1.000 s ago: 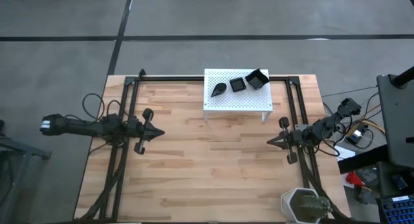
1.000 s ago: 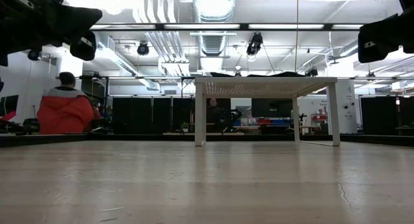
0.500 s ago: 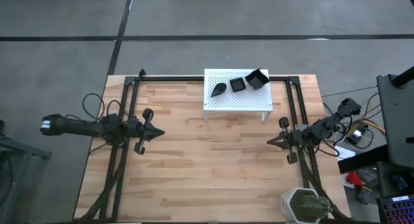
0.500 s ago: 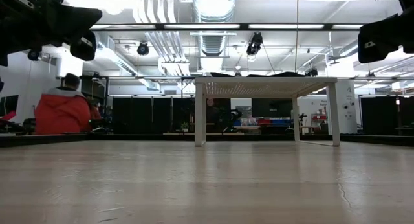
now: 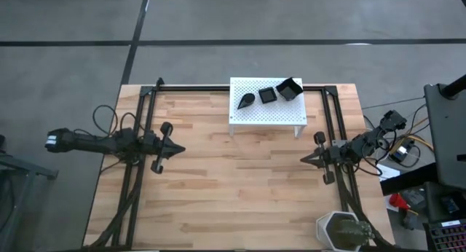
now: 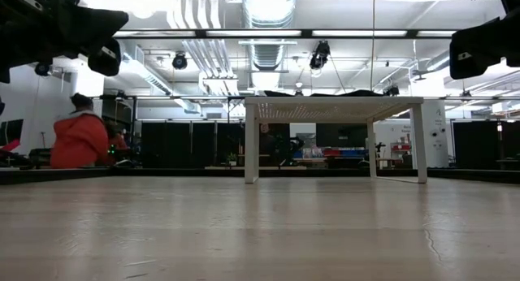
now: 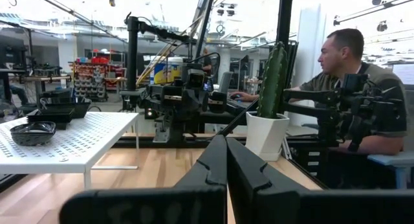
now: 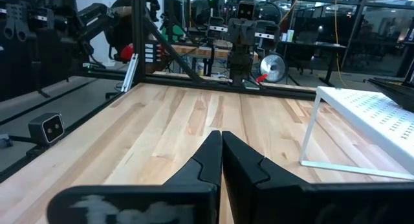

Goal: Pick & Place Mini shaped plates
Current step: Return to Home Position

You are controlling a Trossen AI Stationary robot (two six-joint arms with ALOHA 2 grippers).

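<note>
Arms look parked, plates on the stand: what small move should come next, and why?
Probably none, just hold this pose: the left gripper and right gripper sit shut at opposite sides of the table, and all visible plates rest on the white stand.

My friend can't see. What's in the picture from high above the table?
Small black plates sit on a white stand at the far edge of a wooden table: a teardrop plate, a square plate and a tilted square plate. The left gripper and right gripper wait at each side, shut and empty. A potted plant stands at one corner.
</note>
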